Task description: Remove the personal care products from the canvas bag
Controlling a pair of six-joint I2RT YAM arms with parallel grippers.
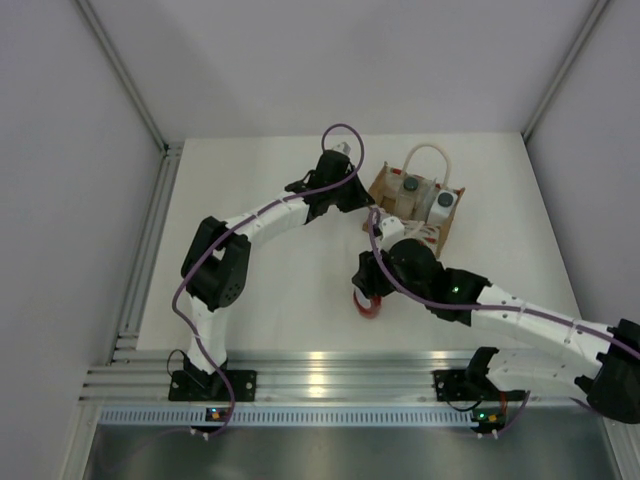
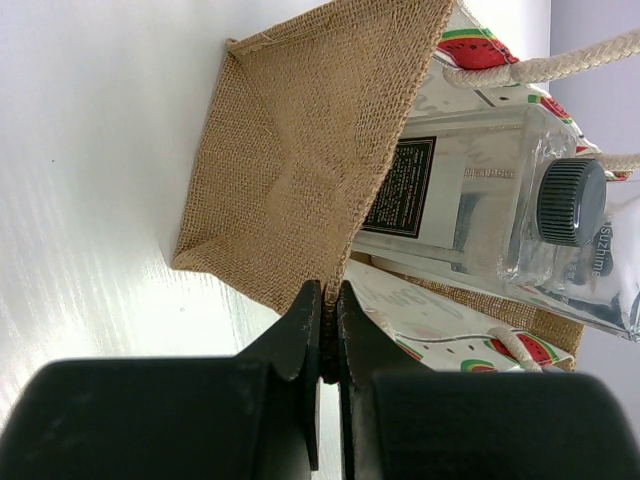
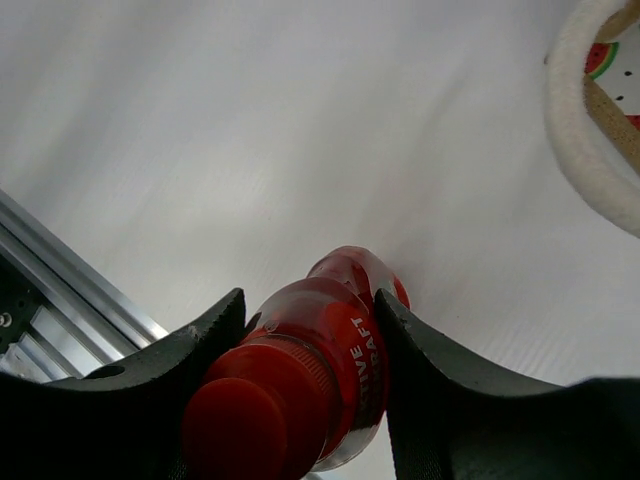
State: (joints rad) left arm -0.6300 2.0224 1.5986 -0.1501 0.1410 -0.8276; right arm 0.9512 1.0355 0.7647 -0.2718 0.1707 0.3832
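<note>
Two whitish bottles (image 1: pixel 410 186) with dark caps sit upright in the canvas bag (image 2: pixel 290 170), at the far middle of the table (image 1: pixel 270 310). The red bottle (image 3: pixel 330 360) is already out. The right gripper (image 3: pixel 310 305) has it, jaws partly open and snug on both sides of the body just below the red cap. It's over bare tabletop in front of the bag, and I can't tell if the base is touching down. I can't spot the slim grey one from here.

The left gripper (image 2: pixel 326 300) is squeezed fully closed on the bag's burlap rim, pinching the left side wall.

My guess on handling: the bag is soft and floppy, so that rim pinch is probably what stops it dragging or tipping when something gets pulled out. The bottles look like glossy plastic, light but slick, and the red one is round, so it could twist in the jaws. For the whitish pair I'd go for the neck or shoulder under the cap. That part pokes up near the rim, close to the rope handles (image 3: pixel 585 160).
</note>
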